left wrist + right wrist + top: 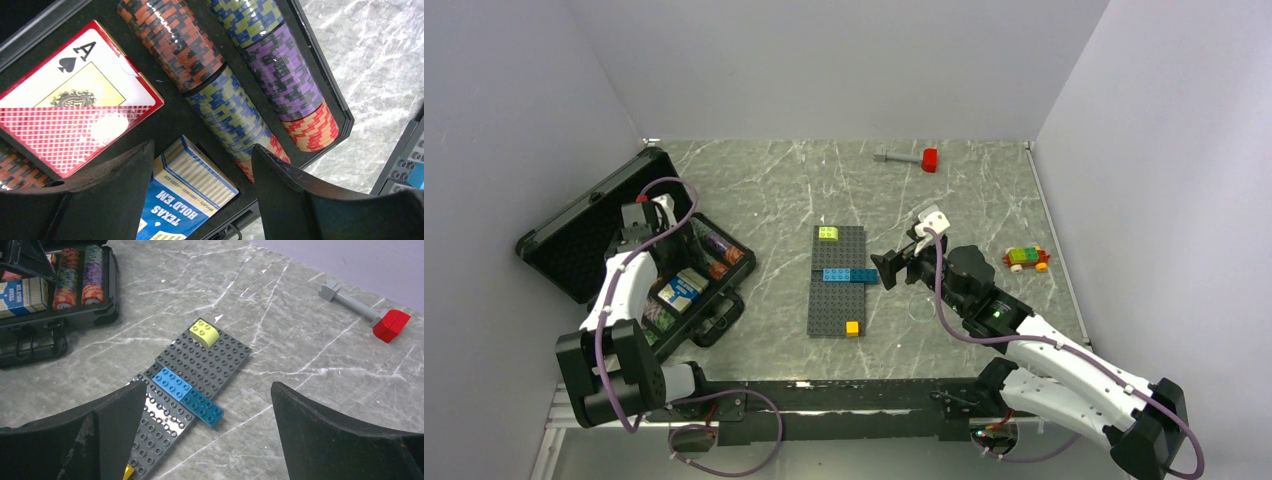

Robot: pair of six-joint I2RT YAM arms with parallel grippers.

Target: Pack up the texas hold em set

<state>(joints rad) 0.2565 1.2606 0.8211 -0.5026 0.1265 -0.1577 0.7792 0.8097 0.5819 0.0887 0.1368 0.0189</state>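
Black case (564,245) lying open at table's left edge, lid thrown back to leave slots reachable; chips (225,107), red card pack (75,100) and blue-white card pack (185,195) bedded in foam. Left gripper (202,150) hovering above, jaws apart, empty; right gripper (209,385) spread wide, idle over brick baseplate (210,360).

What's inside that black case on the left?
Rows of stacked poker chips, a red ace-of-spades card pack and a blue-white Texas Hold'em pack lie in the black case. The left end effector hides the rest.
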